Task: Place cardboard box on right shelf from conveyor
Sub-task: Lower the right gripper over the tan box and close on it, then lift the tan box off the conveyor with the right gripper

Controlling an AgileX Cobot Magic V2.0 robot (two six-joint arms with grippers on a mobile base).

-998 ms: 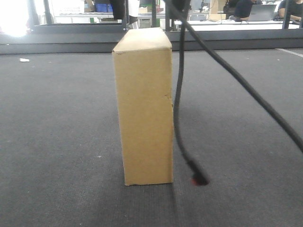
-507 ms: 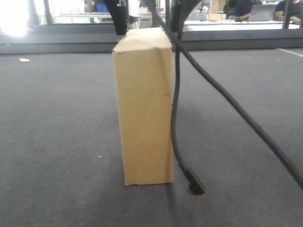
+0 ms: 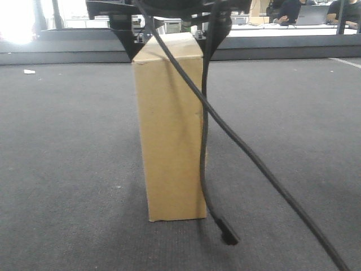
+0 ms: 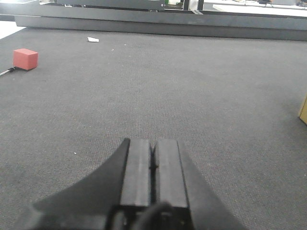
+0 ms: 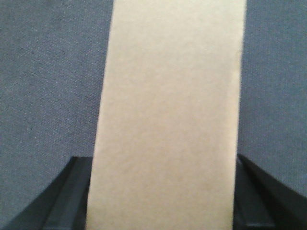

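Note:
The cardboard box (image 3: 172, 130) stands upright on its narrow end on the conveyor (image 3: 67, 141); a sliver of it shows at the right edge of the left wrist view (image 4: 303, 110). My right gripper (image 3: 172, 51) has come down over its top, a black finger on each side. In the right wrist view the box (image 5: 168, 105) fills the space between the fingers (image 5: 79, 191) with no gap showing, so the right gripper (image 5: 163, 160) is shut on it. My left gripper (image 4: 152, 141) is shut on nothing, low over the belt to the box's left. The right shelf is out of view.
A black cable (image 3: 248, 152) hangs across the front of the box, its plug (image 3: 227, 231) dangling in the air. A small red block (image 4: 25, 58) and a white scrap (image 4: 93, 39) lie far left. Dark rails (image 3: 282, 51) edge the belt at the back.
My right gripper has dropped from above the box to straddle its top. The box's top has leaned slightly left. The dangling cable has swung left across the box.

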